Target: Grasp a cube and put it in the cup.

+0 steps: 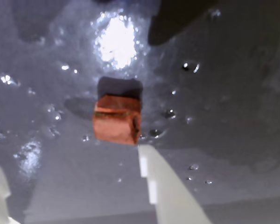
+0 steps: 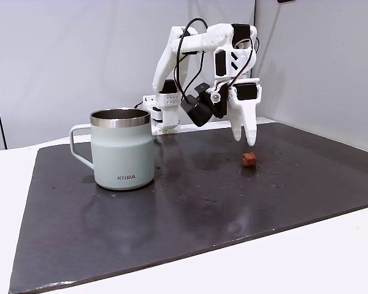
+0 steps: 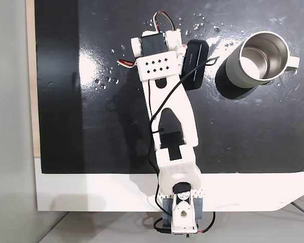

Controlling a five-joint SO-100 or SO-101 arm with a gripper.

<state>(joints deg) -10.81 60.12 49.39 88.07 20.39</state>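
- My jaws point(image 2: 244, 136) hang tips-down over the dark mat point(image 2: 190, 208), spread open with nothing between them.
- In the wrist view I see one white fingertip point(image 1: 165, 186) coming up from the bottom edge and a bit of the other point(image 1: 0, 191) in the bottom left corner, with a wide gap between.
- The cube point(image 1: 116, 118) sits on the mat ahead of those tips, closer to the right-hand one in that view, not touching either as far as I can tell.
- From the side fixed view the cube point(image 2: 249, 160) is on the mat just below and a touch right of my jaws, with a clear gap of air above it.
- The cup point(image 2: 122, 149) stands upright well to the left there, handle pointing left, steel rim up.
- From above, the cup point(image 3: 258, 58) is in the top right of the mat, and looks empty inside.
- The mat is shiny and speckled with little droplets point(image 1: 190, 66) around the cube.
- The mat lies on a white tabletop point(image 2: 294, 257).
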